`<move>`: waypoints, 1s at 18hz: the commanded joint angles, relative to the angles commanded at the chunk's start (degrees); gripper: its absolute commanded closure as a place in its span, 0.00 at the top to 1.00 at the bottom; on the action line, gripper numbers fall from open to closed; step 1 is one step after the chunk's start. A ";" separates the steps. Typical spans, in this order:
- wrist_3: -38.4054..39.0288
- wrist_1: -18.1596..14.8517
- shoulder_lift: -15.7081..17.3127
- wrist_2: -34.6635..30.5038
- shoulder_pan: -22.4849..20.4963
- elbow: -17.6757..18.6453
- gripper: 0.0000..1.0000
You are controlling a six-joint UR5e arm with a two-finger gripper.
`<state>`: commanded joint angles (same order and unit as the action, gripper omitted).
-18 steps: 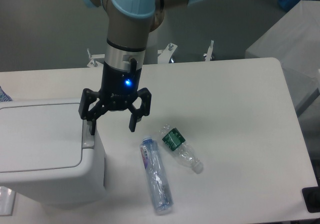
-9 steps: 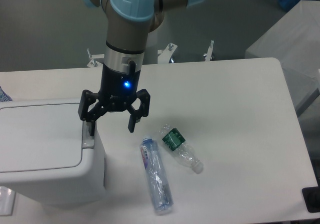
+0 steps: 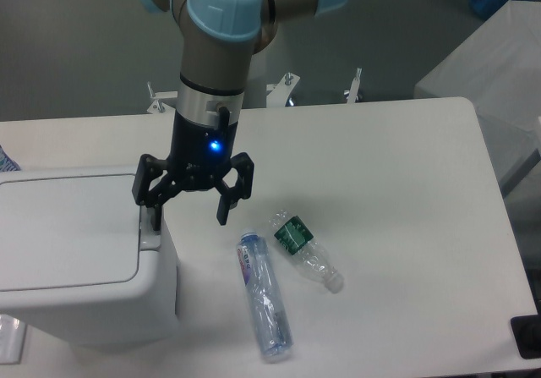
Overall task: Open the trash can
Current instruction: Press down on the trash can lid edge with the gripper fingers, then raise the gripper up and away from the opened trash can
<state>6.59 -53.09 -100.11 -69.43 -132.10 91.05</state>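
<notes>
**Hand barely moved, parked at the bin's latch edge**

Compared with a second ago almost nothing has shifted: the arm sits a hair lower and left, and the bottles haven't budged. The hand [image 3: 190,210] hangs with its two black fingers spread wide, gripping nothing. The left finger [image 3: 153,209] is down right at the right-hand edge of the trash can [image 3: 80,260], at the small grey latch [image 3: 149,230] on the lid side; can't really tell if it's pressing it or just touching. The other finger [image 3: 226,207] hangs over bare surface [image 3: 406,192]. A blue light glows on the wrist.

The trash can is the big white box at the bottom left of the surface, lid [image 3: 66,230] flat and closed.

Just right of it lie two clear plastic bottles: a long one with a blue cap [image 3: 264,306], and a shorter one with a green label [image 3: 304,251], near each other but apart.
</notes>
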 joint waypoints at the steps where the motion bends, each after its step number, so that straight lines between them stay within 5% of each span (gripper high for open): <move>1: 0.00 0.09 -0.09 0.00 0.00 0.00 1.00; 13: -3.76 0.18 0.88 -0.96 -2.45 -5.18 1.00; 18: -15.09 -0.70 1.49 -13.15 -5.97 -4.05 1.00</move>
<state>-8.50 -53.79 -98.62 -82.58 -138.07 87.01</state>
